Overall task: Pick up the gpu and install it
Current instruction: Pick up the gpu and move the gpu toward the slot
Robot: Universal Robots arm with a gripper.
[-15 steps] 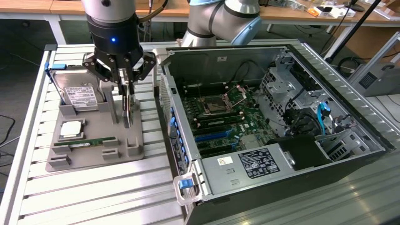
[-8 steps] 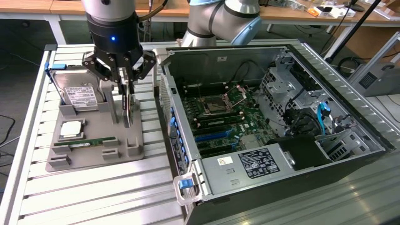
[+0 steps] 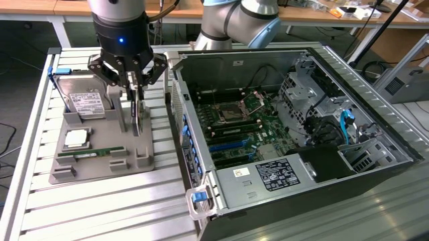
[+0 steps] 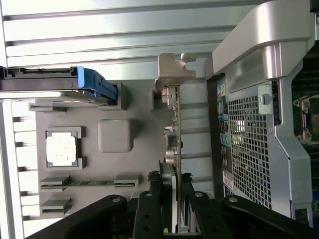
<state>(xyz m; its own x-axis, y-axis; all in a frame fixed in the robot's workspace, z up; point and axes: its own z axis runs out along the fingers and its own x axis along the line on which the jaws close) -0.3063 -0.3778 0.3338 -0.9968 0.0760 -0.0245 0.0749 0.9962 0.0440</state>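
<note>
pincer [image 3: 134,83] is clenched on the gpu [image 3: 137,113], one finger on each face of the card, gripping near its top edge; wrist view agrees, pincer [image 4: 176,191] pads sit on both sides of the gpu [image 4: 177,134], seen edge-on. card stands upright on the grey fixture [image 3: 100,168], lower edge down at the fixture's slot posts; can't tell if it's seated or just off them. silver end bracket [image 4: 174,69] is at the card's far end from the pincer, next to a fixture post. on the same fixture [image 4: 144,149]: hard drive [image 3: 84,100] with white label leaning upright at the back, toward the exterior view's left of the gpu, blue tab [image 4: 97,87] on its end; cpu [image 3: 76,138] flat in its pocket in front of the drive; ram stick [image 3: 90,151] on edge in its slot nearer the front. both are apart from the gpu. open pc case [image 3: 221,60] lies on its side just beside the fixture on the exterior view's right, motherboard [image 3: 248,125] exposed, blue card slots near the case's rear wall. perforated rear panel [image 4: 249,149] of the case runs close alongside the gpu in the wrist view. all of it sits on the slatted aluminium worktop [image 3: 100,211]
</note>
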